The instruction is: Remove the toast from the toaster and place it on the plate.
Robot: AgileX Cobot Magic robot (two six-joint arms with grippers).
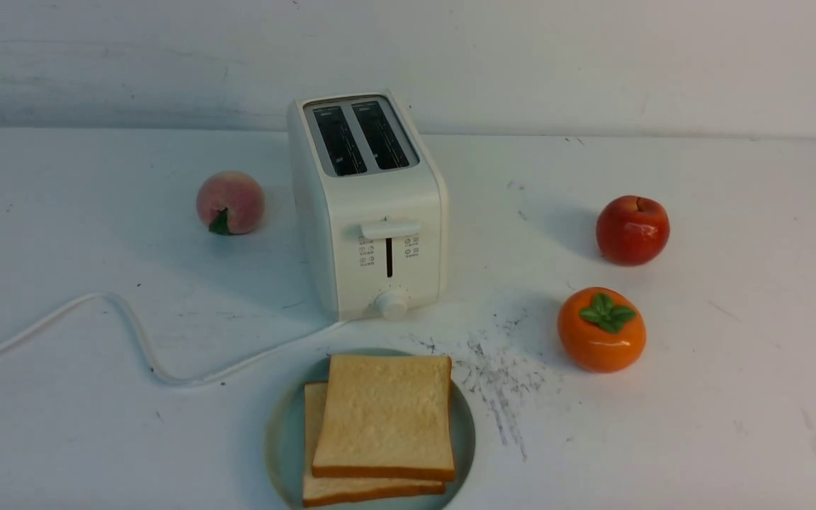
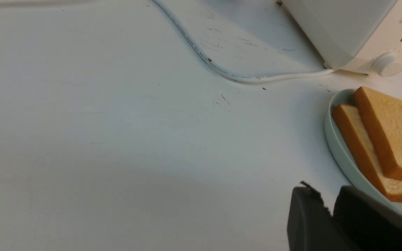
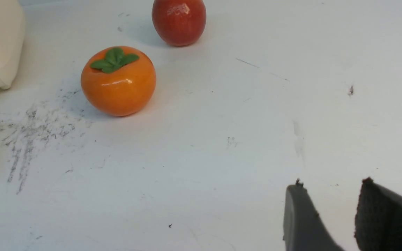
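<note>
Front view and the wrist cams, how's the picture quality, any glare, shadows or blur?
Front view: even soft light, sharp; glare spots on the apple and persimmon; faint shadows left of both. Left wrist view: toaster and toast slightly soft, left gripper blurred. Right wrist view: right gripper blurred.

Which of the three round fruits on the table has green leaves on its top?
The glossy orange persimmon-shaped fruit, nearest the plate on the right side. The red apple behind it shows only a stem dimple, and the pink peach carries its leaf low.
</note>
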